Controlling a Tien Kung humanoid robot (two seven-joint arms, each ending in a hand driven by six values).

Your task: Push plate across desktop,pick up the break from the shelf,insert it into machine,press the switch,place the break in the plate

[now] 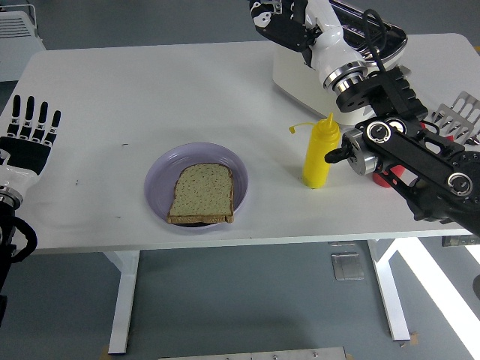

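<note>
Lilac plate (159,174) near front edge of white surface (112,97), bread slice (202,193) flat inside it, so placing looks done. My right hand (279,16) up over toaster (289,71), fingers loosely curled, holding nothing. Left hand (28,139) spread flat at left edge. Retreat: lift clear, avoid clipping yellow bottle (318,154).

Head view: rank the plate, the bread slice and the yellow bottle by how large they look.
1. Plate, clearly largest.
2. Bread slice, lying on it.
3. Yellow bottle: taller than wide, clearly smaller than the bread in apparent size, so this order is clear.
</note>
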